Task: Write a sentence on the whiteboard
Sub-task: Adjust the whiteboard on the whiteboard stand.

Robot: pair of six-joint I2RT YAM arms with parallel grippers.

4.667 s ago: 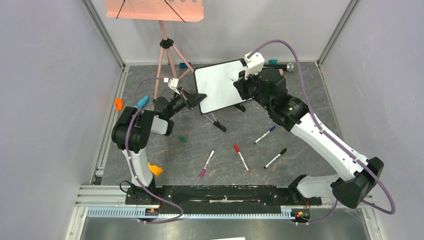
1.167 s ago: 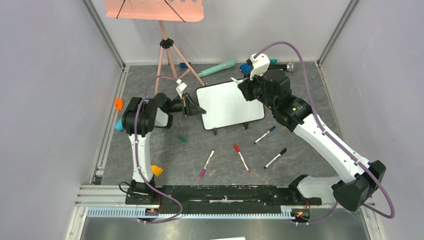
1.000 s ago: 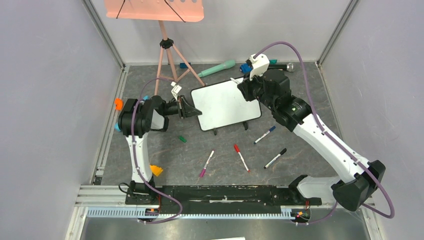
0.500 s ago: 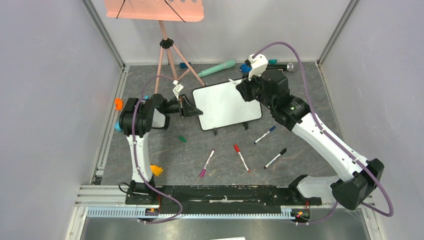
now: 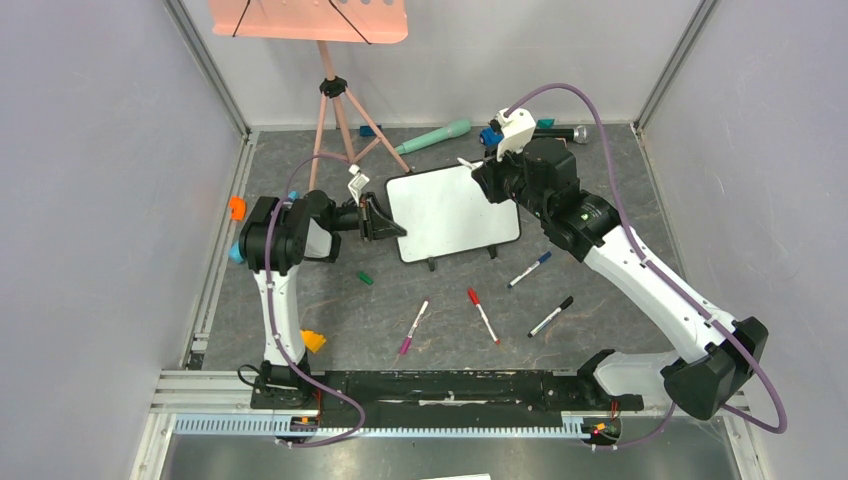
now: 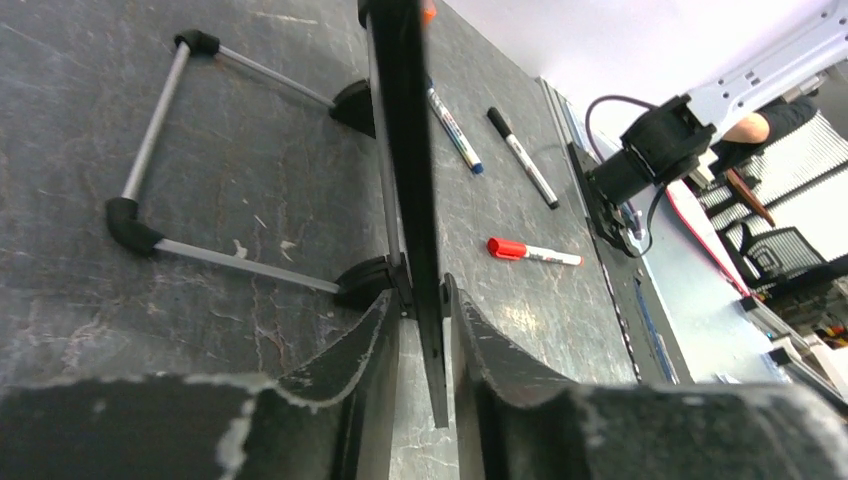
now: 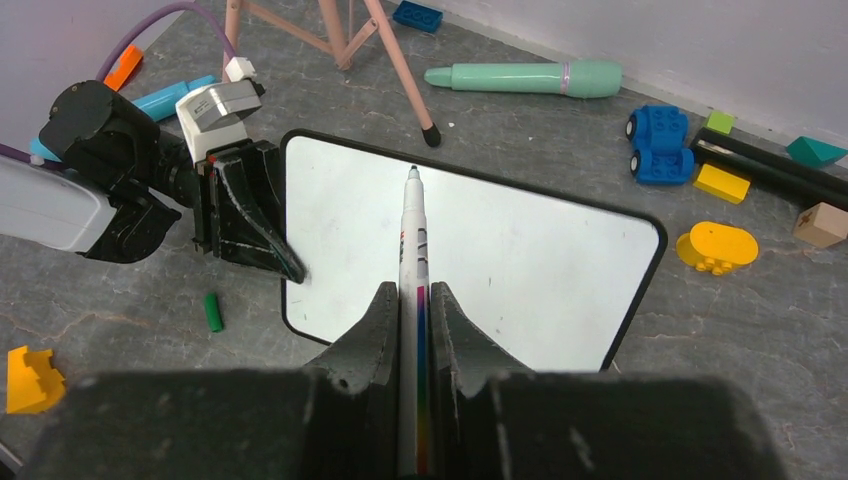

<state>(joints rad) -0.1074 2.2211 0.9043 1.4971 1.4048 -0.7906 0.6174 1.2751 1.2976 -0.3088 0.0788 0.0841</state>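
Grey floor [image 5: 340,320]: right jaws clench a marker [image 7: 411,260], left jaws straddle the whiteboard [image 7: 530,270] edge, grip unclear.

We see a dark grey, stone-patterned bench [image 5: 330,300]. The whiteboard [image 5: 450,212] stands on it toward the back, its feet on the surface. In front lie a blue-capped marker [image 5: 528,269], a black marker [image 5: 551,316], a red marker [image 5: 484,316] and a magenta marker [image 5: 413,327]. A green cap [image 5: 365,278], a yellow block [image 5: 312,340] and an orange block [image 5: 237,207] lie to the left; a mint-green cylinder [image 5: 433,136] and the tripod legs [image 5: 340,120] are at the back
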